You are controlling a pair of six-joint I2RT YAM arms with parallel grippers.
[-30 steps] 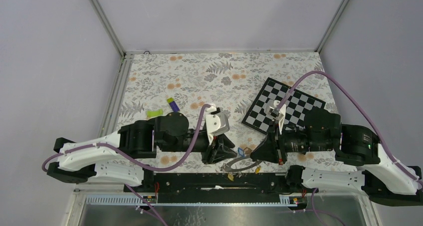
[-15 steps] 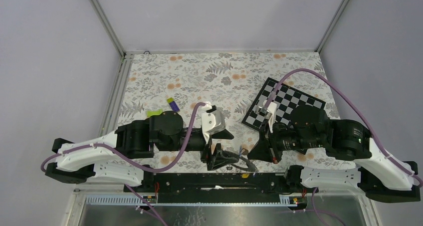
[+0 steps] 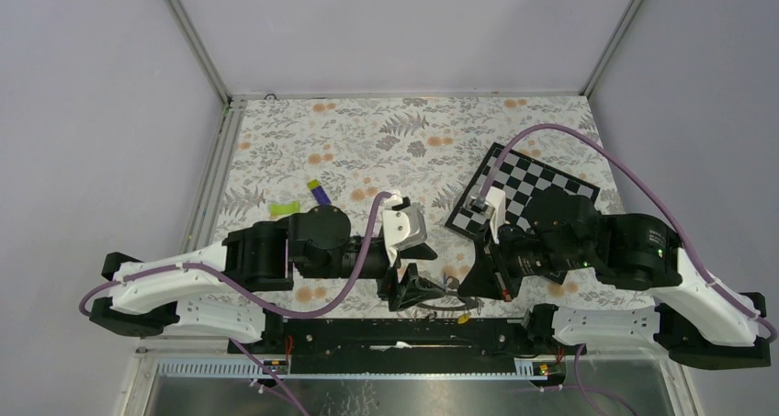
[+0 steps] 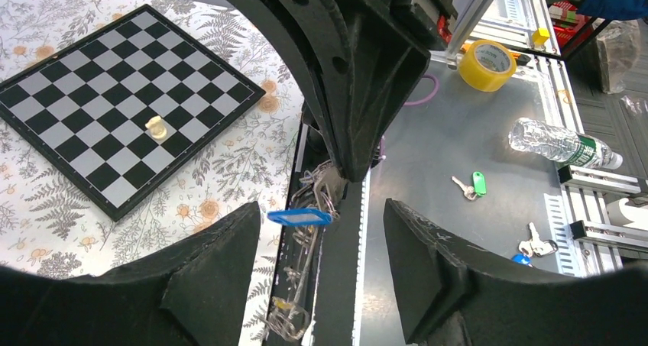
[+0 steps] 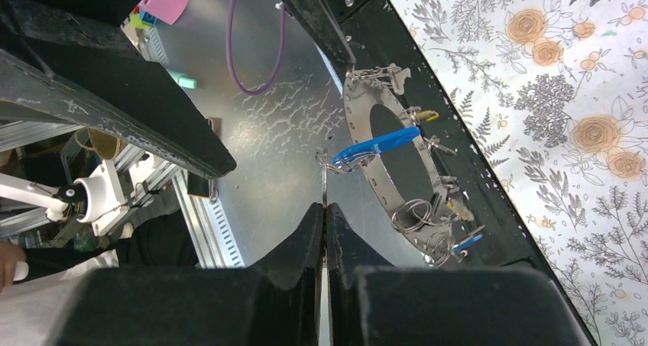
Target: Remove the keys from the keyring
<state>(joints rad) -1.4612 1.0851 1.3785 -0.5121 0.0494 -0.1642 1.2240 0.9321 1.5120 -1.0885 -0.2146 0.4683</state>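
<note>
The right gripper (image 5: 325, 211) has its fingers (image 5: 302, 247) pressed together on a thin metal strip (image 5: 325, 182) seen edge-on (a key blade or a wire loop, it cannot be told which), and this strip joins the small wire loop that carries the blue tag (image 5: 378, 145). The keyring (image 5: 356, 105) sits just beyond those fingertips, over the black rail (image 3: 358, 329) at the near edge of the floral bench (image 3: 386, 140), between the two grippers. It is a flat grey ring with a wide hole, tilted in the right wrist view and nearly edge-on in the left wrist view. The keys (image 4: 317, 189) hang around its rim – among them one with a yellow head (image 5: 425, 116) and one with a blue head (image 5: 467, 241), plus a few bare split rings (image 5: 413, 212). The left gripper (image 4: 322, 208) faces the right one, its fingers (image 4: 218, 266) spread wide on either side of the ring and the blue tag, touching neither. To the right on the bench lies a chessboard (image 3: 542, 182), partly under the right arm, with a single pale chess piece (image 4: 156, 126) standing on it. A purple-and-green block (image 3: 319, 192) lies well apart to the left, beyond the left arm.
</note>
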